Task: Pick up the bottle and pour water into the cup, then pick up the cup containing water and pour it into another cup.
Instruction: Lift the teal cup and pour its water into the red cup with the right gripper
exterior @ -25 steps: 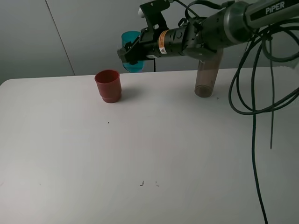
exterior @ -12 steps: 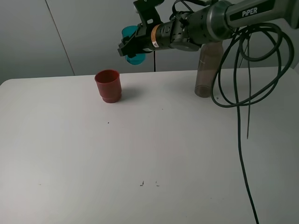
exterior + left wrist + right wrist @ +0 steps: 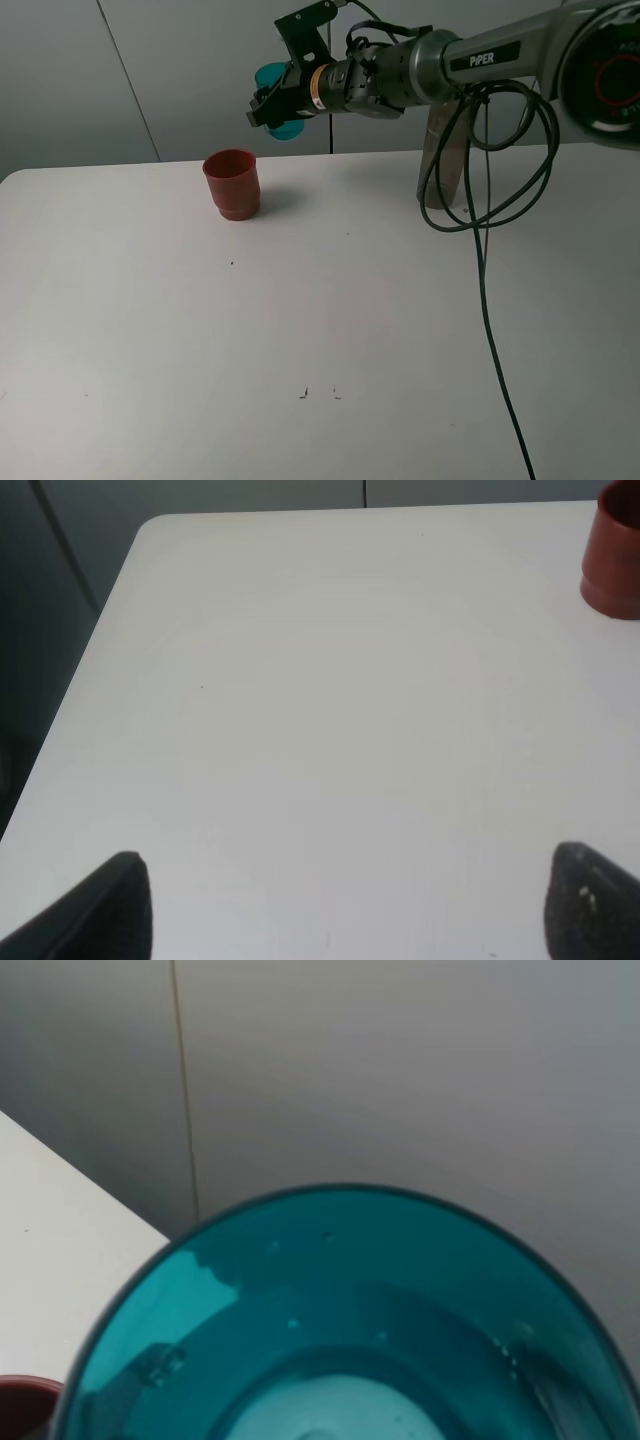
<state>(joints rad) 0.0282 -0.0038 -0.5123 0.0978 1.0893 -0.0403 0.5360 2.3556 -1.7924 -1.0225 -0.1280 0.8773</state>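
My right gripper (image 3: 268,108) is shut on the teal cup (image 3: 285,129), holding it in the air above and to the right of the red cup (image 3: 232,183). In the right wrist view the teal cup (image 3: 350,1330) fills the frame, mouth towards the camera, with droplets inside. The red cup's rim (image 3: 20,1405) shows below it. The smoky bottle (image 3: 442,165) stands at the back right, partly hidden behind the right arm. In the left wrist view my left gripper (image 3: 350,920) is open over bare table, with the red cup (image 3: 612,555) far ahead of it.
A white table (image 3: 300,320) spans the view, with a grey wall behind it. Black cables (image 3: 485,250) hang from the right arm down over the table's right side. The table's left edge (image 3: 90,660) shows in the left wrist view.
The right arm has moved the teal cup a little, at about the same height. The red cup and the bottle have not moved.
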